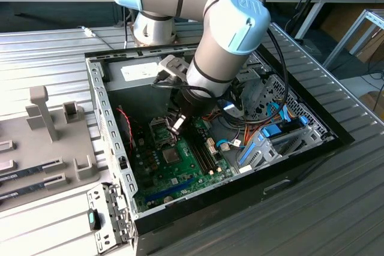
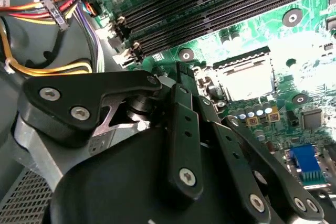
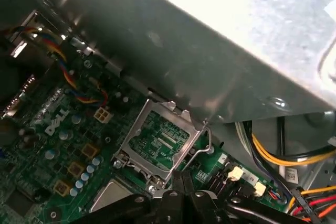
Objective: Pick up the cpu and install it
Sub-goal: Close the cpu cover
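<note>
The cpu (image 3: 113, 195) is a flat grey-silver square lying in the motherboard socket; in the second wrist view the cpu (image 2: 242, 80) looks pale and glaring. The socket's metal hold-down frame (image 3: 157, 140) stands raised, with its lever (image 3: 210, 141) beside it. My gripper (image 1: 176, 125) reaches down into the open computer case, right at the socket. Its black fingers (image 3: 177, 184) sit close together by the frame's hinge end, with nothing seen between them. In the second wrist view the gripper (image 2: 181, 71) tapers to a point beside the socket's edge.
The open black case (image 1: 300, 163) holds the green motherboard (image 1: 150, 169), empty memory slots (image 2: 210, 9), bundles of coloured wires (image 2: 47, 69) and a blue drive bay (image 1: 270, 136). A grey fixture block (image 1: 45, 136) stands at the exterior view's left. A metal case wall (image 3: 220, 61) looms near the socket.
</note>
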